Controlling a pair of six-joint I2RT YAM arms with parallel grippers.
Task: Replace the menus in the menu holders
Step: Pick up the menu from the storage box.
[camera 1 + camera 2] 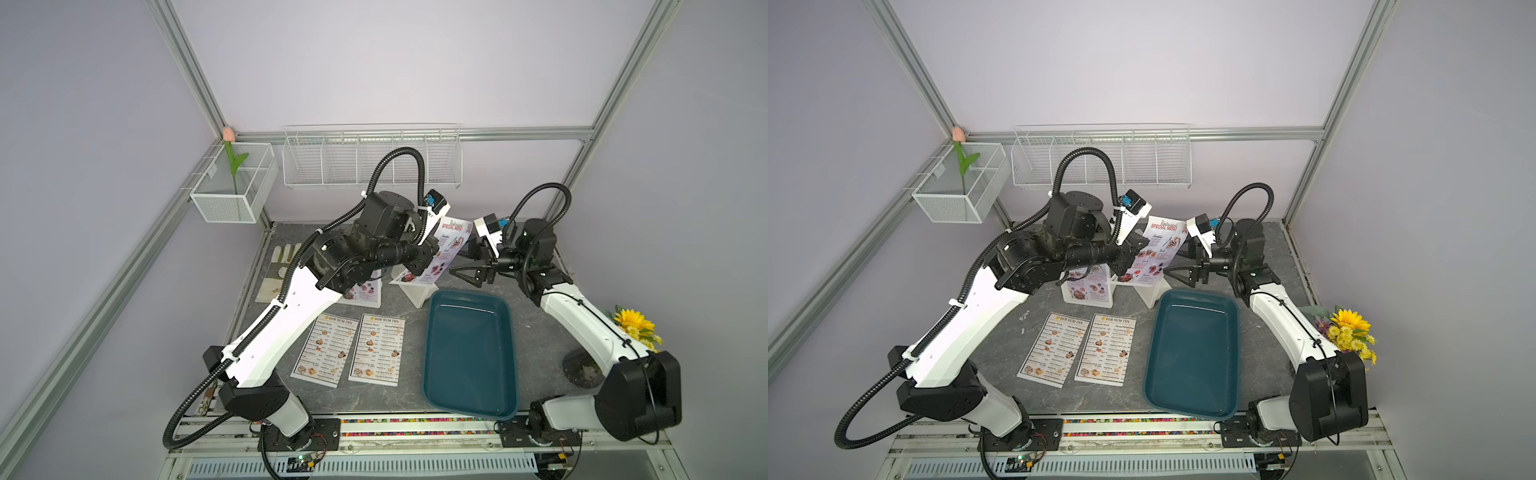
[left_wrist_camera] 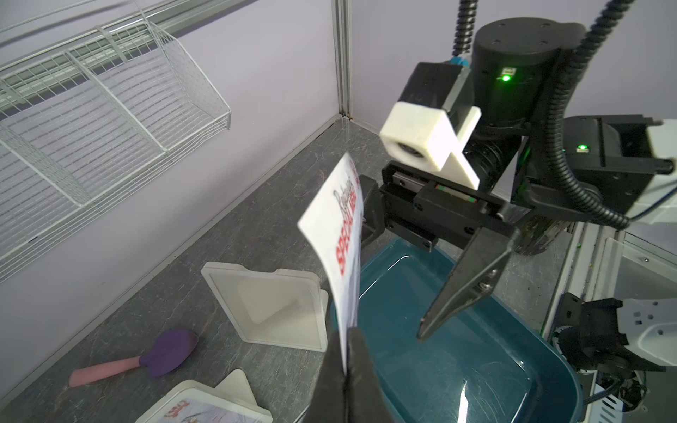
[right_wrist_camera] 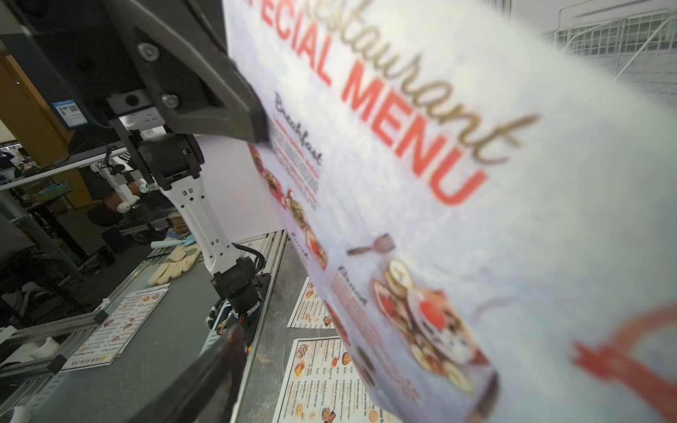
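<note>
Tip imo: carry it low and drop over the tray (image 1: 432,332) at 5 o'clock, or wait til R really grips. L gripper (image 2: 348,360) is clamped on the sheet (image 2: 342,234) edge, held up over the empty holder (image 2: 263,311). R gripper (image 1: 459,262) gapes wide and holds nothing, one finger by the print side, contact unclear. DIM SUM menus (image 1: 376,349) lie flat at 7.

You run two matching arms, one on either side of the teal tray (image 1: 469,353). The left arm (image 1: 291,316) and right arm (image 1: 582,320) both wear smooth white shells on the long links, with boxy black joints between them. A black ribbed cable hose (image 1: 399,153) runs along each, the left one cinched by white zip ties (image 1: 279,306). Beyond the tray, each wrist carries a white camera block (image 2: 425,139) with a blue plug (image 2: 458,60). Green lights (image 2: 506,77) glow on the black motor housings. The right gripper (image 1: 455,262) has black wedge-shaped fingers (image 2: 472,278) set with small screws.
</note>
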